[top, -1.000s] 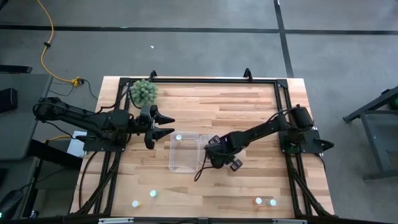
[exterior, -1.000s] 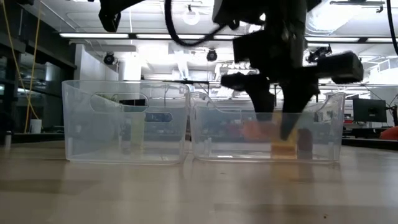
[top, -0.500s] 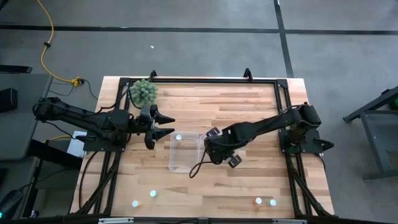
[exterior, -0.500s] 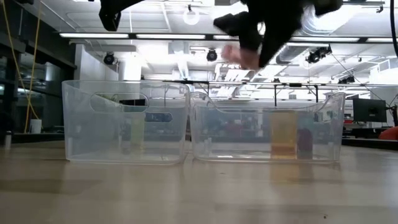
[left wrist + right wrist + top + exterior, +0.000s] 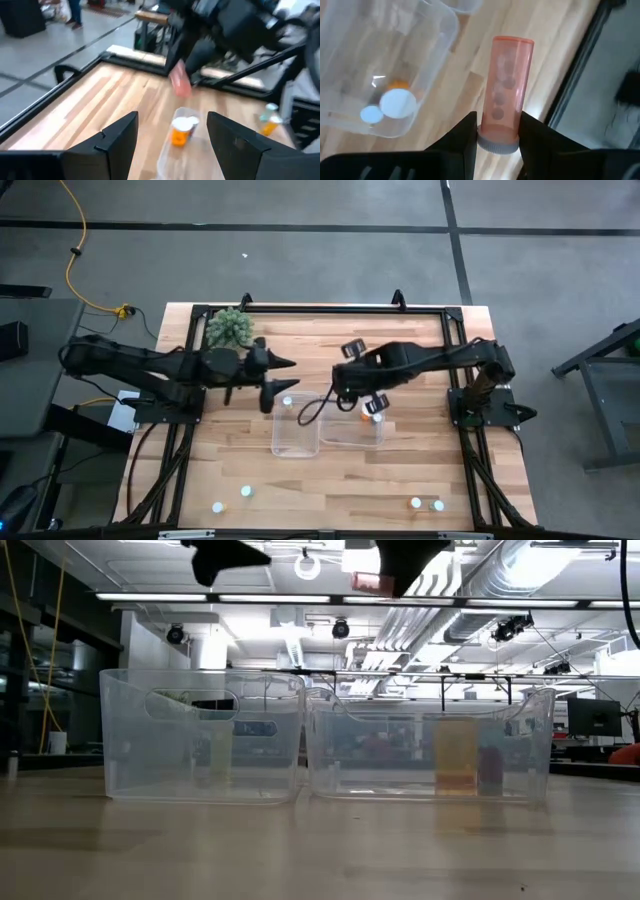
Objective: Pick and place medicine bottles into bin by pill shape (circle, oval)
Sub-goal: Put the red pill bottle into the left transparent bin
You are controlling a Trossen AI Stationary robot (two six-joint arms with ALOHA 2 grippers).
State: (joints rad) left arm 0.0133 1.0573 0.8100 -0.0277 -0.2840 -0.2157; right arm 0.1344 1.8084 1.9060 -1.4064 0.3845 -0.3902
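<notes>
Right wrist view shows, closest in, the right pincer (image 5: 496,131) clenched around an orange medicine bottle (image 5: 506,90), its two dark fingers (image 5: 461,136) pressing the body just above the pale cap, so the bottle sticks out cap-end toward the camera with small pills showing faintly through its wall. Beyond it lies the wooden desk (image 5: 530,30) and a clear bin (image 5: 427,20) holding two white-capped bottles (image 5: 398,103) side by side. From the high view, the near edge of the desk carries four loose bottles: a pair toward the left (image 5: 246,491) and a pair toward the right (image 5: 416,502). Farther in, two clear bins sit side by side at mid-desk, the left bin (image 5: 295,448) and the right bin (image 5: 352,442) touching or nearly so. The right pincer hangs above the far side of the right bin, with a white-capped bottle (image 5: 377,409) visible just beside it. The left pincer (image 5: 274,380) hovers over the far edge of the left bin with its fingers spread and nothing between them; a white cap (image 5: 287,401) shows below it. Low view has the held bottle (image 5: 368,582) high above the bins. At the far left corner sits a fuzzy green plant ball (image 5: 229,328).
</notes>
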